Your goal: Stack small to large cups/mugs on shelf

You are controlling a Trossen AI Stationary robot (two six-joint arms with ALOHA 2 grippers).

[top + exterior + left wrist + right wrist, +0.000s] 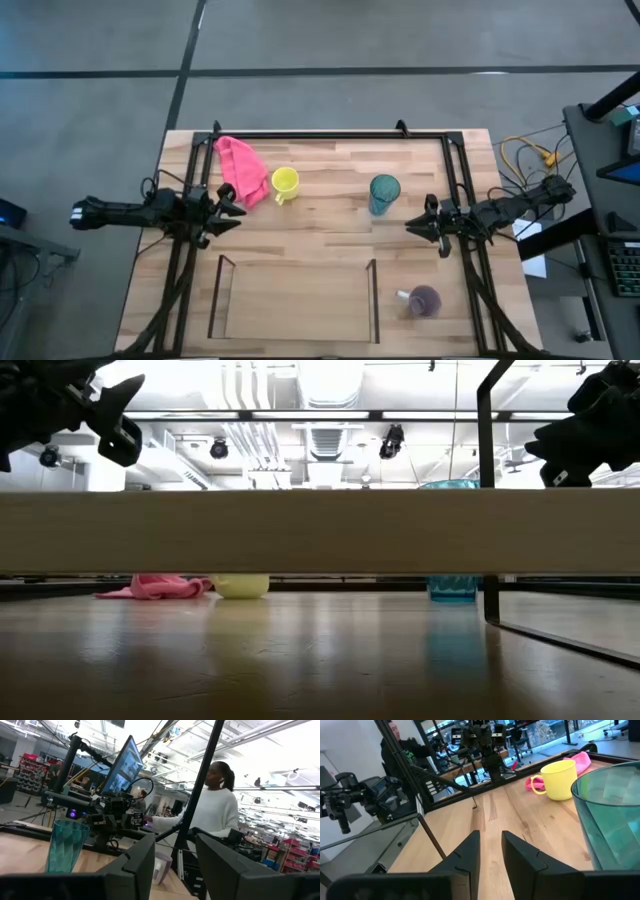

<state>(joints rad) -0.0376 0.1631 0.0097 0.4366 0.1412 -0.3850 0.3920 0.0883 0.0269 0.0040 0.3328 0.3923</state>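
Note:
In the high view the yellow mug and the teal tumbler stand on the table's far half. The purple mug rests near the table's near right corner, beside the shelf, whose dark side panels rise from the wood. My left gripper hovers open left of the yellow mug, above the table. My right gripper hovers open just near and right of the tumbler. The right wrist view shows the tumbler close beside my fingers and the yellow mug farther off. Neither gripper touches anything.
A pink cloth lies left of the yellow mug. A black rail frame runs around the table. In the low view a wood board hides the mug's upper part and the tumbler's middle. A person stands beyond the table's right side.

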